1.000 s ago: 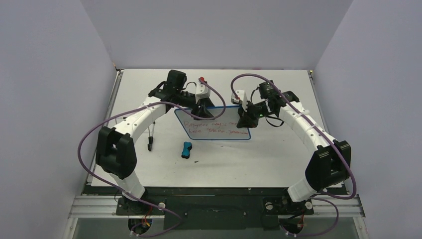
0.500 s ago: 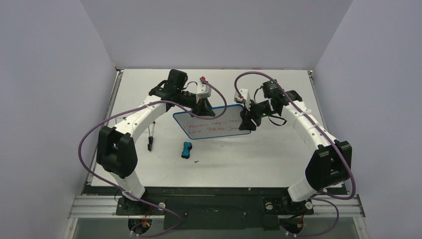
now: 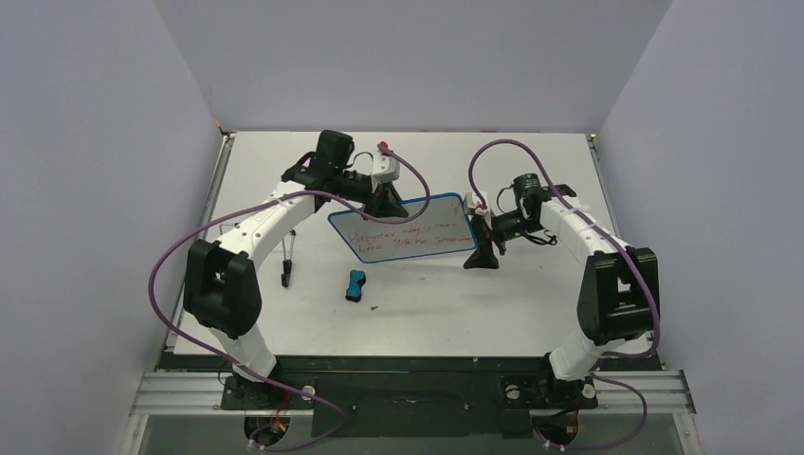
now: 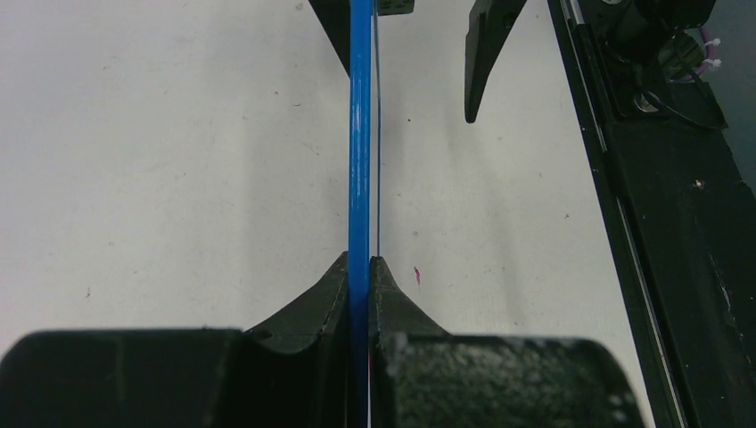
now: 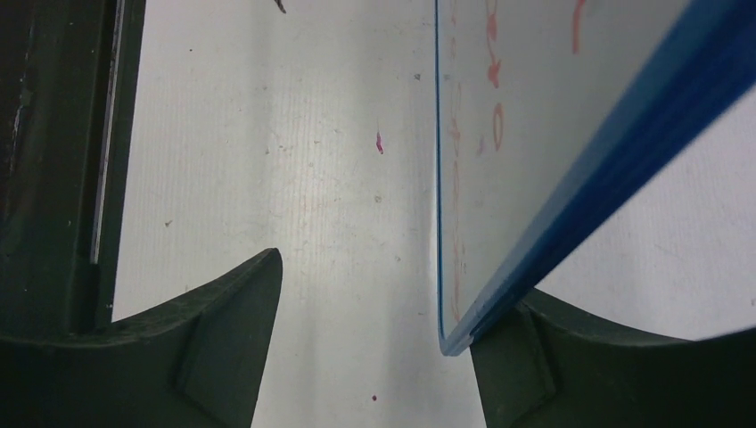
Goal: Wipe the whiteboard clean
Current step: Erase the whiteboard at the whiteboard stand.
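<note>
Judged light and stiff, the board (image 3: pixel 408 232) is pinched at its rim by the left hand (image 4: pixel 361 265); the right hand (image 5: pixel 392 285) is spread open, not clamped on the board's other end.

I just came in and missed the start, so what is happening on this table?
The left arm's fingers are shut on the edge of the whiteboard, holding it up off the table. The right arm's fingers stand open, with the board's other end between them but not clamped. The red writing is not erased yet. The blue eraser lies untouched on the table, nearer the arm bases.
</note>
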Controlling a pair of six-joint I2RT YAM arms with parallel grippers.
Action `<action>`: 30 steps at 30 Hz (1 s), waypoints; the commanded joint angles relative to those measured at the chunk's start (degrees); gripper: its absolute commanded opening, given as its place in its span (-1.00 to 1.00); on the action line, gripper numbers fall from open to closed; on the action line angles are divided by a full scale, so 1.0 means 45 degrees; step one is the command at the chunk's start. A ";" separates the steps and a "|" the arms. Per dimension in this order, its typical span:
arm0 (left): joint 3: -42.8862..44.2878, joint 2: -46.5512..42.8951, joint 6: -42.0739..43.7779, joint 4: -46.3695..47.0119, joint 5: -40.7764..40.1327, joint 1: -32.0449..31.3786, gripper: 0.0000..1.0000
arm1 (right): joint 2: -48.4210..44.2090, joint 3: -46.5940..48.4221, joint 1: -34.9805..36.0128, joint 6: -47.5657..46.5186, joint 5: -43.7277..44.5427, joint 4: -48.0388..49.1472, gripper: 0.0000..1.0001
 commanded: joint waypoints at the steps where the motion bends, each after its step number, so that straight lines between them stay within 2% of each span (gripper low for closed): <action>1: 0.0097 -0.0173 0.0009 0.1095 0.0928 0.0143 -1.00 | 0.0539 0.0332 0.0128 -0.2281 -0.1916 -0.0245 0.33; 6: 0.0064 -0.0102 -0.0175 0.1295 0.1086 0.0211 -1.00 | 0.1185 0.1146 0.0126 -0.3781 -0.2314 -0.1522 0.15; 7: 0.0061 -0.0104 -0.0197 0.1351 0.1098 0.0216 -1.00 | 0.1444 0.1317 0.0105 -0.4258 -0.2484 -0.2659 0.12; 8: 0.0044 -0.0107 -0.0214 0.1364 0.1112 0.0217 -1.00 | 0.1598 0.1812 0.0056 -0.5851 -0.2606 -0.3457 0.07; 9: 0.0031 -0.0119 -0.0216 0.1388 0.1121 0.0218 -1.00 | 0.2104 0.2128 0.0015 -0.6904 -0.2894 -0.5946 0.06; 10: 0.0012 -0.0125 -0.0218 0.1402 0.1147 0.0227 -1.00 | 0.2426 0.2903 -0.0089 -0.8822 -0.3134 -0.6985 0.03; 12: -0.0026 -0.0149 -0.0265 0.1455 0.1176 0.0246 -1.00 | 0.2871 0.3457 -0.0273 -0.8927 -0.3632 -0.7861 -0.02; 19: -0.0304 -0.0311 -0.0518 0.1885 0.1217 0.0350 -1.00 | 0.2697 0.3788 -0.0405 -0.8485 -0.3459 -0.8004 0.01; 30: -0.0218 -0.0332 -0.0623 0.1997 0.1184 0.0368 -1.00 | 0.3047 0.5752 -0.0319 -0.5370 -0.1354 -0.7840 0.16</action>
